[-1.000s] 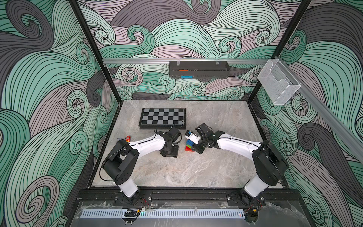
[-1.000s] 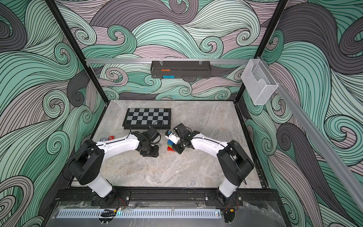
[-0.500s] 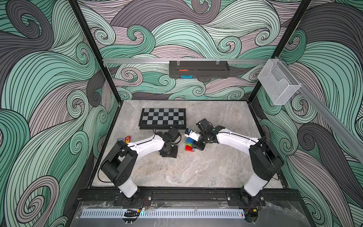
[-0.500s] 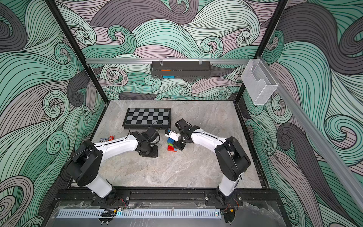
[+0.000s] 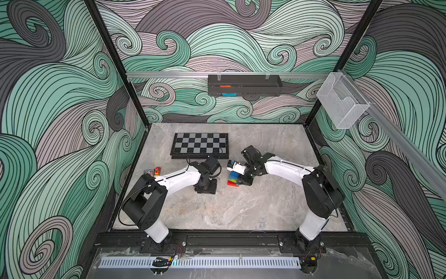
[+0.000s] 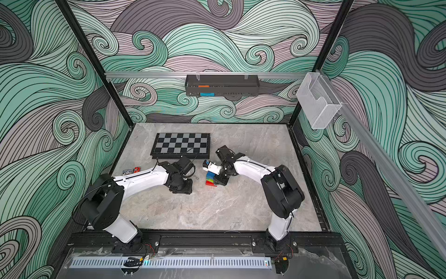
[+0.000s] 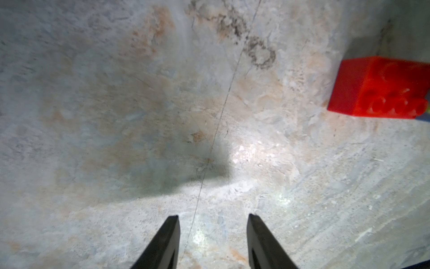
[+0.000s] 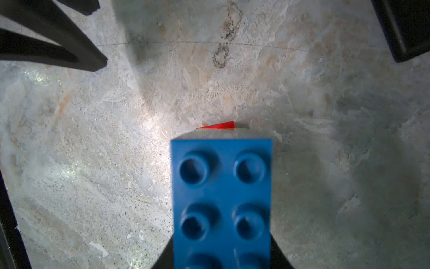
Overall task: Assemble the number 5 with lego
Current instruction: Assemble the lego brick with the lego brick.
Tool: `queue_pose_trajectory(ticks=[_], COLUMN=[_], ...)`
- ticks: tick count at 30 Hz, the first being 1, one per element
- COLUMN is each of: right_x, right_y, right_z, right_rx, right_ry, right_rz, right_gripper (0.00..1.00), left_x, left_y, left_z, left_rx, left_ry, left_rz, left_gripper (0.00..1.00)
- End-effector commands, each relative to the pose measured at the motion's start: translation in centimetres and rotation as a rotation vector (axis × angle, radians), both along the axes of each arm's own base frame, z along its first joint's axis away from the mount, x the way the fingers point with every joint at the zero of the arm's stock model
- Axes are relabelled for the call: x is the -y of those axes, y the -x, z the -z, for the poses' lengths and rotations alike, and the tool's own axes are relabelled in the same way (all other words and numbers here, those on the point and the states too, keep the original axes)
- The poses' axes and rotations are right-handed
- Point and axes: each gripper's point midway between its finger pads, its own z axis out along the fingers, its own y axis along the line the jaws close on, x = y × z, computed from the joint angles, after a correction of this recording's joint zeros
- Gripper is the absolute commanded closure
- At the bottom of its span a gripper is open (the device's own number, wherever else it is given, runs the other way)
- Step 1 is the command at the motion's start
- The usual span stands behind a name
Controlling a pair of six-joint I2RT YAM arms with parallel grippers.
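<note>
While clamped, number 5 point(image 5: 233, 178) sits inside right end effector point(image 8: 221, 236) jaws.

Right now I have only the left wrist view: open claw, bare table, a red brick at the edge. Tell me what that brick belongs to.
Observer: The red brick is the end row of a joined multicolour figure, with green and blue rows beyond it.
Operator: Report who holds it.
Observer: The right claw is shut on the figure's dark-blue brick, as the right wrist view shows.
Operator: Name what else lies nearby.
Observer: A black-and-grey chessboard lies toward the back wall, apart from the figure.
</note>
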Motion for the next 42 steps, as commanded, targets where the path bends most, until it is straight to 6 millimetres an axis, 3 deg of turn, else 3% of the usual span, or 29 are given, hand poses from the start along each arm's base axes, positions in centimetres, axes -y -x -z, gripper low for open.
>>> queue_pose_trajectory(ticks=[1, 13, 20, 26, 42], right_x=[0.1, -0.1, 0.2, 0.2, 2.5], right_y=[0.3, 0.8, 1.8, 2.5, 4.0], right_z=[0.6, 2.1, 4.3, 4.5, 7.0], right_rx=[-0.030, -0.048, -0.048, -0.074, -0.126], right_ry=[0.009, 0.044, 0.140, 0.139, 0.219], right_rz=[-0.023, -0.060, -0.103, -0.083, 0.025], right_gripper=[0.66, 0.67, 0.68, 0.68, 0.79], left_x=[-0.6, -0.9, -1.0, -1.1, -0.9], left_y=[-0.1, -0.1, -0.2, -0.2, -0.6], left_z=[-0.6, -0.2, -0.1, -0.1, -0.1], left_rx=[0.007, 0.002, 0.002, 0.006, 0.013], left_ry=[-0.015, -0.020, -0.021, -0.017, -0.004], left_rz=[0.004, -0.001, -0.005, -0.011, -0.019], left_gripper=[0.49, 0.50, 0.50, 0.50, 0.50])
